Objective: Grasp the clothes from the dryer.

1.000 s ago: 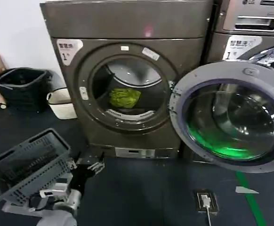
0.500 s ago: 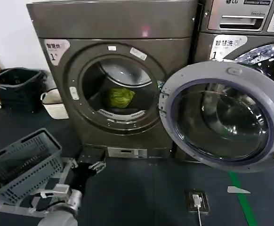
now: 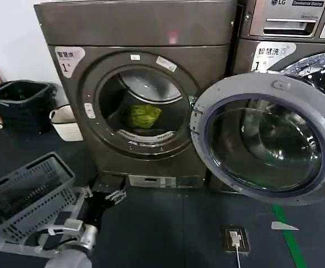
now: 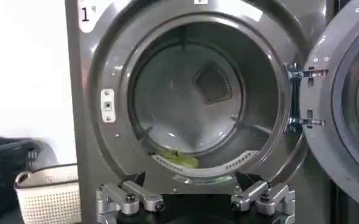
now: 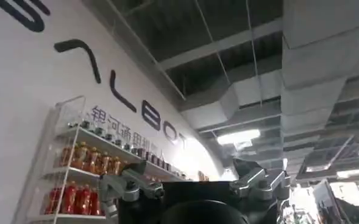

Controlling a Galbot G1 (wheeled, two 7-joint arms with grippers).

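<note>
Your dryer (image 3: 134,100) stands straight ahead with its round door (image 3: 266,139) swung fully open to the right, so the port is unobstructed. The clothes (image 3: 144,115) you can see are one lime yellow-green piece, lying low in the drum just behind the port's lower lip; in the left wrist view it shows as a yellow-green scrap (image 4: 180,159) above the perforated rim.

Your left gripper (image 3: 114,196) sits low near the floor in front of the dryer's base, below and a little left of the port, well apart from the fabric. Its jaws stand wide and hold nothing; the left wrist view shows the left gripper (image 4: 195,201) with both fingers spread to either side, aimed at the port.

Beside that arm, a grey basket (image 3: 28,195) rests at your left.

Your right gripper (image 5: 194,185) points up toward a ceiling and a wall shelf of bottles (image 5: 75,176), its jaws wide and empty
</note>
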